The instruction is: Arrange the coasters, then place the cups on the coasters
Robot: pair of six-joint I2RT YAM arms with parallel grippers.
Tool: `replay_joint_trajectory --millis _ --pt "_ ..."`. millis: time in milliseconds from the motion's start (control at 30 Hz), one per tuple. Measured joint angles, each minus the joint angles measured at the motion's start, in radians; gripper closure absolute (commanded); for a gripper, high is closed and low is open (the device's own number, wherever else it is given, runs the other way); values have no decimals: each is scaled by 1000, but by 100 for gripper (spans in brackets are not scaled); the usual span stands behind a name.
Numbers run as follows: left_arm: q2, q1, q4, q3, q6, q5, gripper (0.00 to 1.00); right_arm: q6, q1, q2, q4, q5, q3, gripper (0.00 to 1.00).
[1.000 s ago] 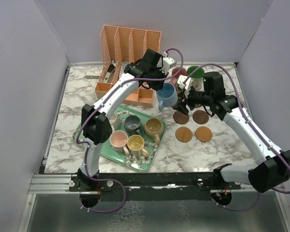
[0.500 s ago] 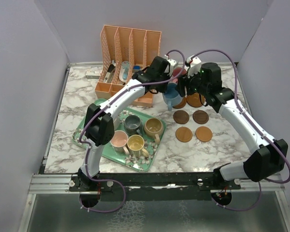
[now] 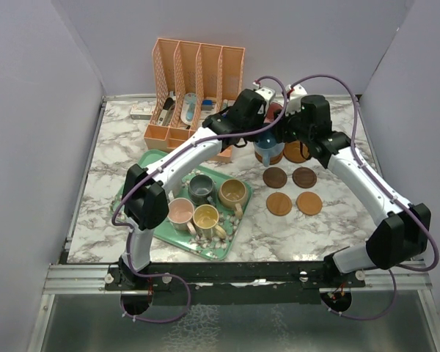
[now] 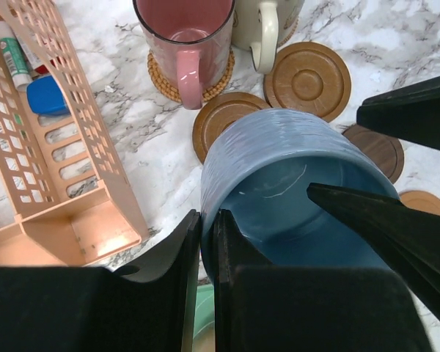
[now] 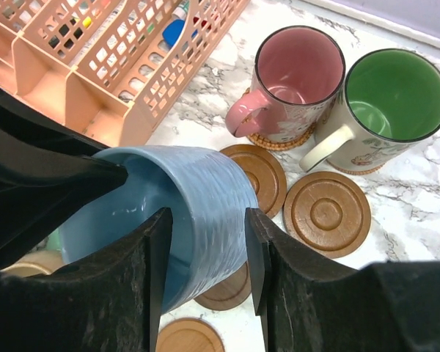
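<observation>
Overhead plus two wrist close-ups (overlapping)

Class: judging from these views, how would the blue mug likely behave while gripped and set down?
The blue mug looks glazed ceramic, so probably rigid, breakable and fairly slippery. Its ribbed wall may help grip. Pinched at the rim by the left gripper, it might tilt.

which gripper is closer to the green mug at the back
Right. The right gripper straddles the blue mug just short of the green mug; the left gripper, pinching that blue mug's rim, sits on its far side.
</observation>
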Motion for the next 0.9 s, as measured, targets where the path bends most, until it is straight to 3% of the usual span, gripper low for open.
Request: replay_joint_trajectory --millis 200,467,600,733,900 --pt "-16 -7 18 -16 -14 -39 100 12 -8 43 2 4 0 67" --pt "-16 -24 22 -30 -14 -74 99 13 -13 80 5 20 0 91" --pt "-16 -30 55 -30 -13 -76 94 10 -23 88 -3 28 -3 99" --pt "-16 -31 88 -31 -2 -45 88 13 -50 86 0 13 -20 99" --pt "-36 -31 150 -85 16 20 70 22 -87 75 4 -43 -58 99"
